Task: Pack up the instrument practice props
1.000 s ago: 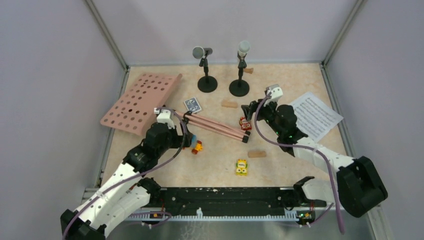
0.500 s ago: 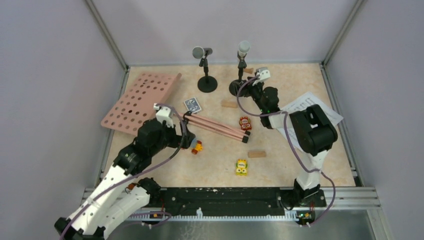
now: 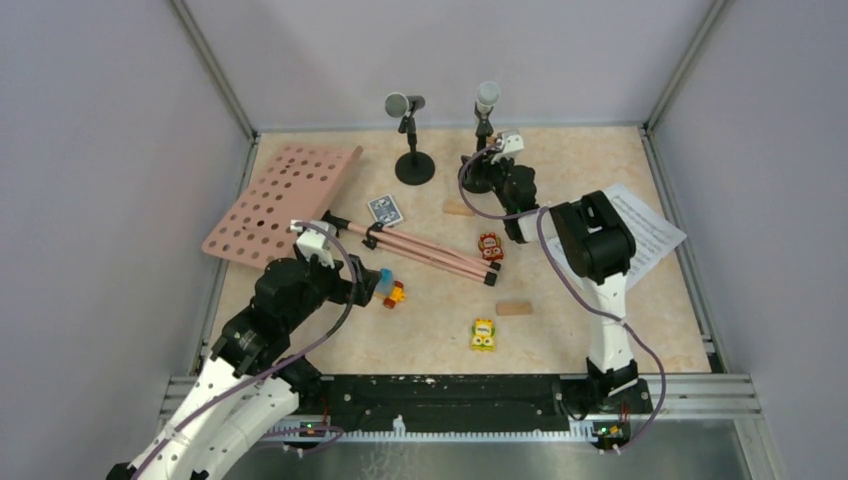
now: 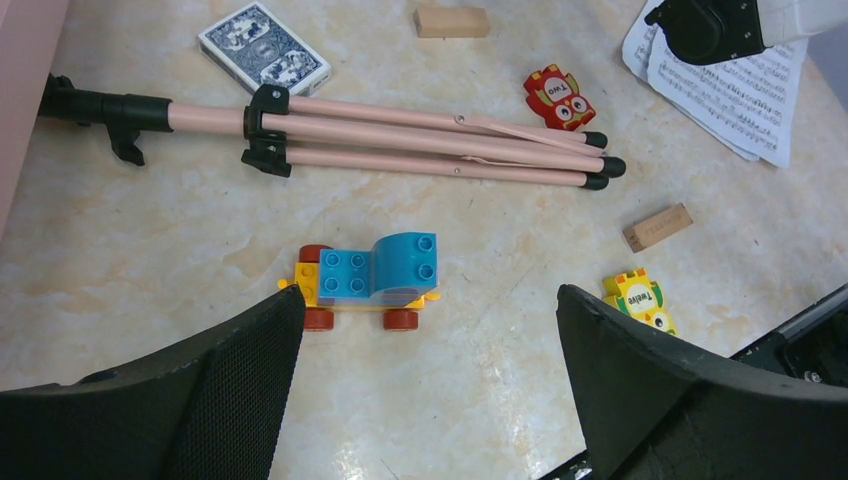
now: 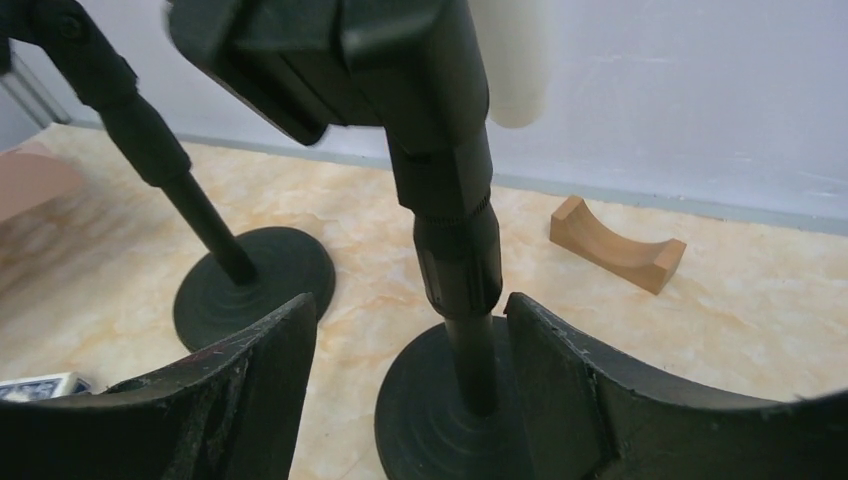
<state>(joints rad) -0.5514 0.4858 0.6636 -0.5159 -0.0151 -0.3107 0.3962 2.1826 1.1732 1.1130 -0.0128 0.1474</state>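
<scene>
Plainly, nothing is packed yet: every prop lies out on the table (image 3: 560, 330). Largest is the pink music board (image 3: 280, 200) at the far left. It is tilted with one edge up, we judge because it is joined to the black head of the tripod legs (image 3: 440, 252), which lie folded flat across the middle. The sheet-music pages (image 3: 655, 235) rest at the right edge, partly hidden by the right arm. At the far side two black round-based holders stand upright, just beside each other. The left holder (image 3: 415, 165) carries the dark microphone (image 3: 402, 103), and the right holder (image 5: 470, 335) carries the white microphone (image 3: 487, 96).

The right pincer (image 5: 408, 305) sits astride the right holder's stem, partway up, well above the base. Its fingers (image 5: 250, 385) are on either side with a gap showing, so as far as we see it grips nothing. Partway up the stem seems a sound choice, since a top-heavy stand should tip less when lifted there. The left pincer (image 4: 428, 300) hangs wide and empty over a block toy car (image 4: 368, 280) near the legs, and we take the legs as its likelier pick. A card box (image 3: 385, 210) and a curved wooden block (image 5: 615, 245) lie nearby but are not ours to pack.
</scene>
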